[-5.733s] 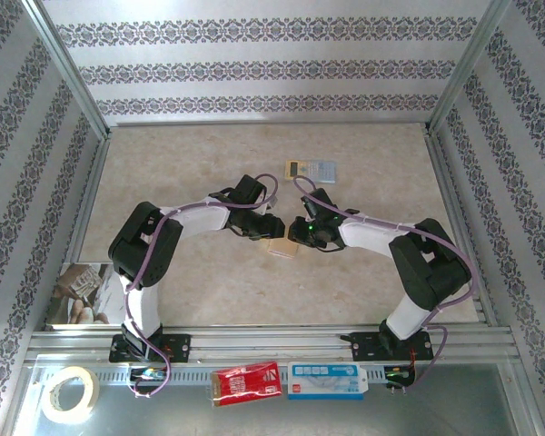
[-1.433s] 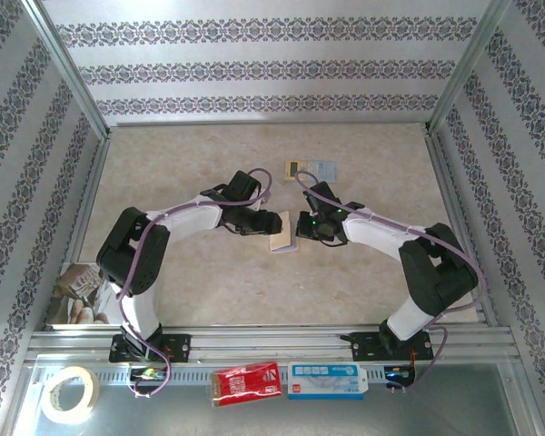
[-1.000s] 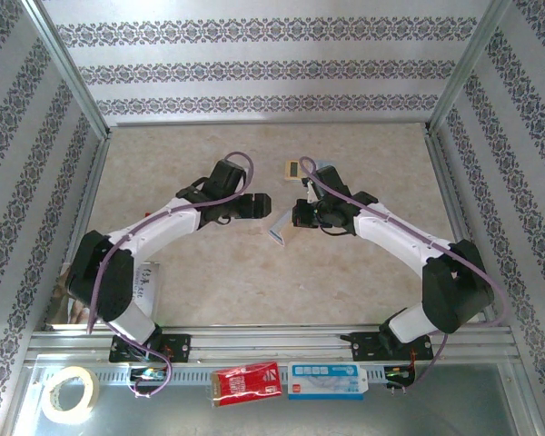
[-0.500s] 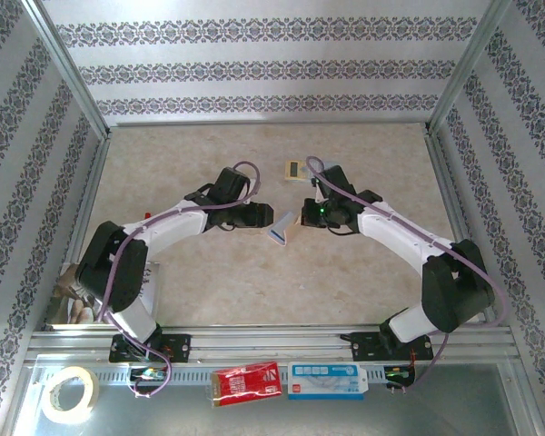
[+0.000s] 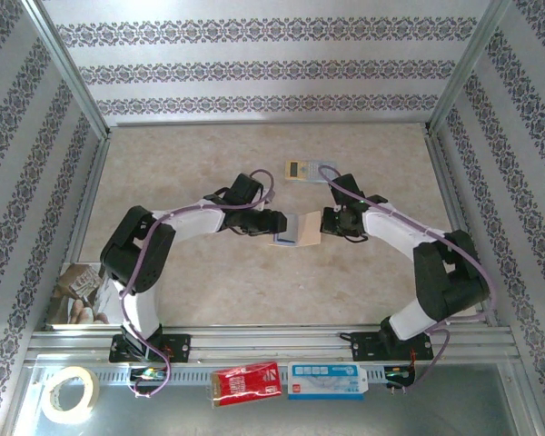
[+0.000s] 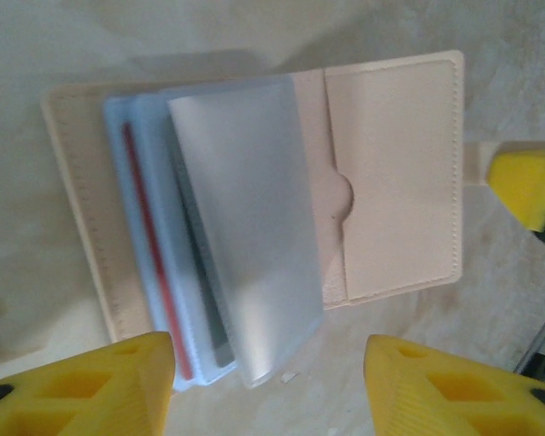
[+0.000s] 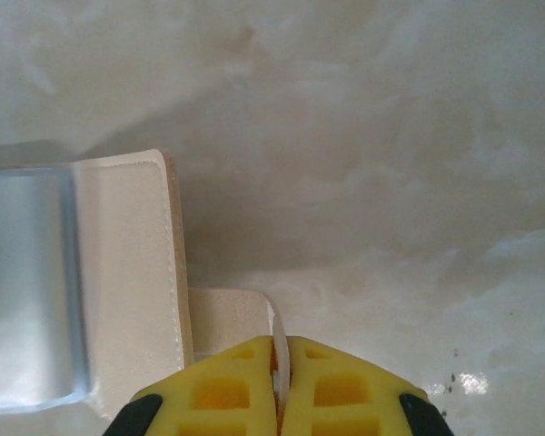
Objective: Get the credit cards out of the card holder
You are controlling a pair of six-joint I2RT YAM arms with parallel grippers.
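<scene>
Behind the spread card holder lay a yellow-blue device; right gripper pinched the holder's strap tab (left gripper hovered agape)

— How is the card holder?
— Tan, held open above the counter, its pale blue pockets fanned out.
— And the cards?
— One red card edge peeks from a pocket.

Robot test cell in a laboratory: aluminium frame, patterned wall panels, beige table, two arms bolted to a front rail
</scene>
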